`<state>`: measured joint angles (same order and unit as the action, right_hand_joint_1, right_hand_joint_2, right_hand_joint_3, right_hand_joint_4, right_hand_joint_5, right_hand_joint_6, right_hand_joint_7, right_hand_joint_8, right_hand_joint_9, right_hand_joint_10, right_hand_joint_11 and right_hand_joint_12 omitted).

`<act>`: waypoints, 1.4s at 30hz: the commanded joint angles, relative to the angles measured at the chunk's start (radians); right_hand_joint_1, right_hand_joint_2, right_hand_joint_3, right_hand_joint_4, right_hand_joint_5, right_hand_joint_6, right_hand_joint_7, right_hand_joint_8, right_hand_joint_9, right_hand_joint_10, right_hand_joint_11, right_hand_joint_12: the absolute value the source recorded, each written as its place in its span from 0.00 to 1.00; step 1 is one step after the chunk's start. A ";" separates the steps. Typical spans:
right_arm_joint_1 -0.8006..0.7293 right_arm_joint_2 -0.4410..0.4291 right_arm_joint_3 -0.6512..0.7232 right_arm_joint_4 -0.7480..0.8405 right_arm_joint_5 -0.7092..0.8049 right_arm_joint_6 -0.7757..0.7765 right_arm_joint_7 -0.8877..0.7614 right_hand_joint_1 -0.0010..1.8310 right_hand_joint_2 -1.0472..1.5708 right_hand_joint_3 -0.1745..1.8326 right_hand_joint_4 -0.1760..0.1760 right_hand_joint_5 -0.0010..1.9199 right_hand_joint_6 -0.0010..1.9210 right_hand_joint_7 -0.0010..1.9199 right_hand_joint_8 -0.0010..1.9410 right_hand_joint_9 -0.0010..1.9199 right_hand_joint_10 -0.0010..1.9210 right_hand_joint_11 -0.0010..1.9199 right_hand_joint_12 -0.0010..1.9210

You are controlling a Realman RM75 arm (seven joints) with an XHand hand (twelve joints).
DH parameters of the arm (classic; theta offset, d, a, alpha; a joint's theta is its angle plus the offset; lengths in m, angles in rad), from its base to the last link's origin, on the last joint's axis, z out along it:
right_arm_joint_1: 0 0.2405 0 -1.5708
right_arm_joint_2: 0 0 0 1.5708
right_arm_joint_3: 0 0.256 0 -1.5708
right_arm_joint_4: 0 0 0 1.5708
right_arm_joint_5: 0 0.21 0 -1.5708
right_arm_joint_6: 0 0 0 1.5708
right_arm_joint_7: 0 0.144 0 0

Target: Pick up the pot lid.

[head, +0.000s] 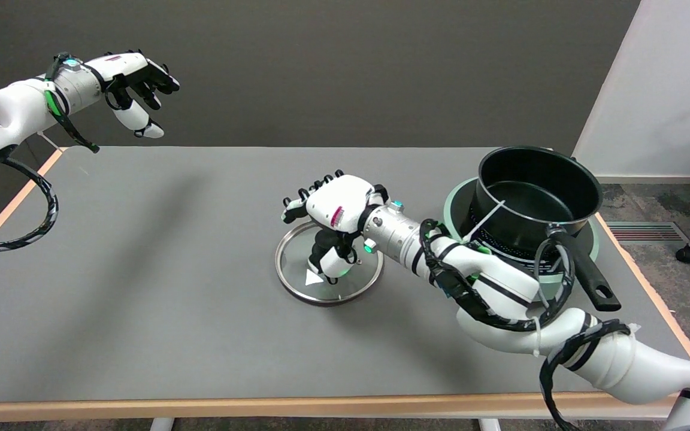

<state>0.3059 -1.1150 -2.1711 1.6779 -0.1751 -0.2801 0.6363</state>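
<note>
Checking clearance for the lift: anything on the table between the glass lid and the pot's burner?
Nothing: in the head view, bare grey table separates the glass pot lid from the round burner; only the right arm's wrist crosses above it.
</note>
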 commanded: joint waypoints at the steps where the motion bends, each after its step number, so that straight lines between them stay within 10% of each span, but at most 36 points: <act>1: 0.032 -0.006 -0.028 -0.107 0.012 0.041 -0.013 0.49 0.61 0.57 0.85 0.29 0.14 0.31 0.10 0.33 0.21 0.28 0.63; 42: 0.097 0.035 -0.036 -0.239 0.046 0.103 -0.013 0.47 0.63 0.57 1.00 0.32 0.21 0.35 0.10 0.33 0.24 0.29 0.62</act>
<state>0.3838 -1.1030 -2.2050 1.4541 -0.1625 -0.1809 0.6276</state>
